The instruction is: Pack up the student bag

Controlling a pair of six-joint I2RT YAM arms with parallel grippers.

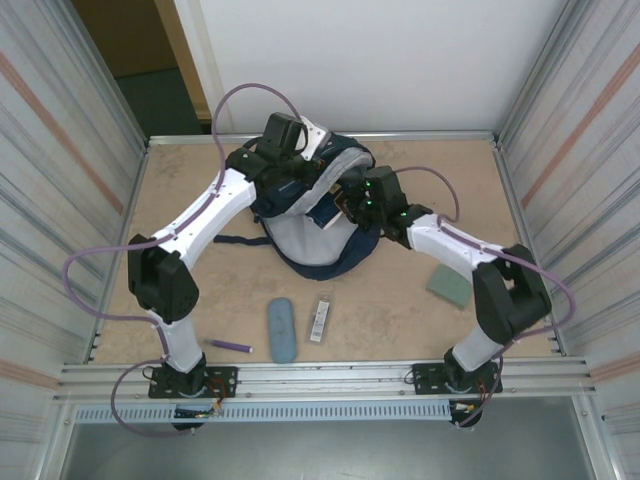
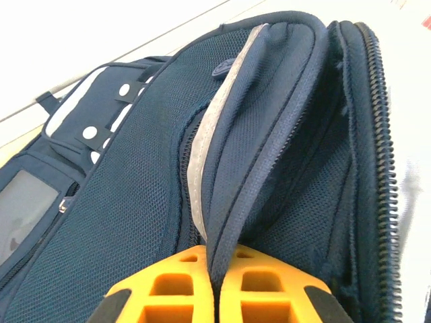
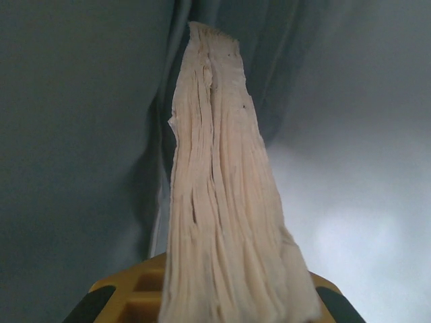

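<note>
The left gripper is clamped on a fold of the student bag beside its zip. The right gripper pinches a cream-paged book against grey lining. Navy mesh with a silver stripe, the bag looks soft and floppy, so it is probably best held by the firmer zip seam. It lies mid-width near the table's far edge, and a blue case lies by the near edge.

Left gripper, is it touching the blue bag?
Touching. The left wrist view shows the left gripper shut on a fold of the student bag, the fabric pinched between its orange fingers.
</note>
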